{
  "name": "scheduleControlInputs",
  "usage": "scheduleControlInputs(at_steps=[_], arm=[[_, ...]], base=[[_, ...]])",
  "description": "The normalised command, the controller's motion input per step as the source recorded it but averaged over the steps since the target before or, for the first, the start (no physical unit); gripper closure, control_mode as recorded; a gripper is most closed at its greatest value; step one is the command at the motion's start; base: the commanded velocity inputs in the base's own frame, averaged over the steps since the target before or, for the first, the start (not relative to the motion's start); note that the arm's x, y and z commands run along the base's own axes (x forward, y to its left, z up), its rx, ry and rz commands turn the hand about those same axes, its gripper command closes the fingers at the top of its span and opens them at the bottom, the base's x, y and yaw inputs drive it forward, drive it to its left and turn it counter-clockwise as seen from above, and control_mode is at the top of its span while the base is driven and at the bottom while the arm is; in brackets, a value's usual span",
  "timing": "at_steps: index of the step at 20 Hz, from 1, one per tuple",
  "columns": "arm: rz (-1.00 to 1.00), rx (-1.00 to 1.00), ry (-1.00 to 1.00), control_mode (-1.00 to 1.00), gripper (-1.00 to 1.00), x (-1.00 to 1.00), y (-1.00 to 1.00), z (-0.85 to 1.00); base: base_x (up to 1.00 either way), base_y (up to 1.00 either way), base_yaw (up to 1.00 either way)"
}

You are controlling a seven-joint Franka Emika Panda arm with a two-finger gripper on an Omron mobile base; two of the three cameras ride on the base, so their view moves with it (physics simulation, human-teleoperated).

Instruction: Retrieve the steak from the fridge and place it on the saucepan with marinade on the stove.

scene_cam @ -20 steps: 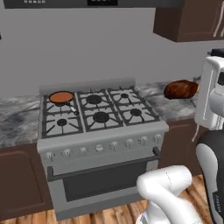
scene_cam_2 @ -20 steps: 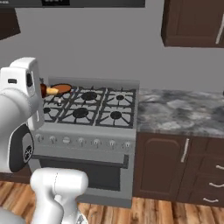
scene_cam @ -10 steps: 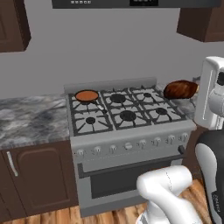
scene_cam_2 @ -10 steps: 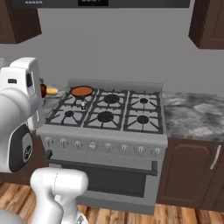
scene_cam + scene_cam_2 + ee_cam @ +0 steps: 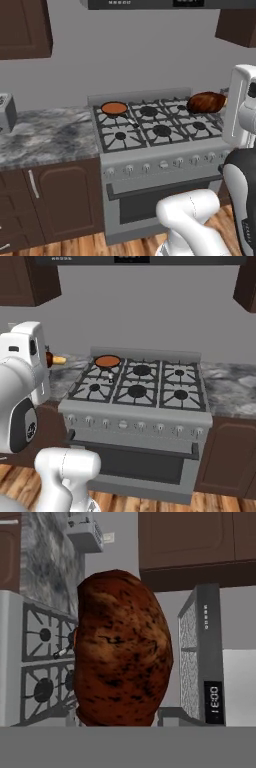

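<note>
The steak (image 5: 206,102), a dark reddish-brown lump, hangs in the air in front of the stove, with my gripper (image 5: 214,102) shut on it. Up close in the hand view, the steak (image 5: 122,647) hides the fingertips. In the right base view only a sliver of the steak (image 5: 50,359) shows past my white arm. The saucepan (image 5: 114,108) with its orange marinade (image 5: 107,361) sits on the back left burner, well to the left of the steak. Its handle peeks out beside the steak. The fridge is out of view.
Grey marble counter (image 5: 45,135) runs left of the stove, with a toaster (image 5: 5,112) at its far end. More counter (image 5: 230,388) lies to the right. Dark cabinets (image 5: 25,25) and a range hood (image 5: 135,260) hang above.
The whole scene has slid to the right in both base views, so the base has driven along the counter. The steak has stayed in the gripper.
</note>
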Motion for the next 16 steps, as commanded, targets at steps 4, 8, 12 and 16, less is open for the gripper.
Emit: scheduleControlInputs(at_steps=[4, 8, 12, 16], arm=[[0.0, 0.0, 0.0, 1.0, 1.0, 0.0, 0.0, 0.0], [0.0, 0.0, 0.0, 1.0, 1.0, 0.0, 0.0, 0.0], [0.0, 0.0, 0.0, 1.0, 1.0, 0.0, 0.0, 0.0], [0.0, 0.0, 0.0, 1.0, 1.0, 0.0, 0.0, 0.0]], base=[[0.33, 0.38, 0.0], [0.34, 0.55, 0.02], [0.34, 0.58, 0.04], [0.37, 0.33, 0.01]])
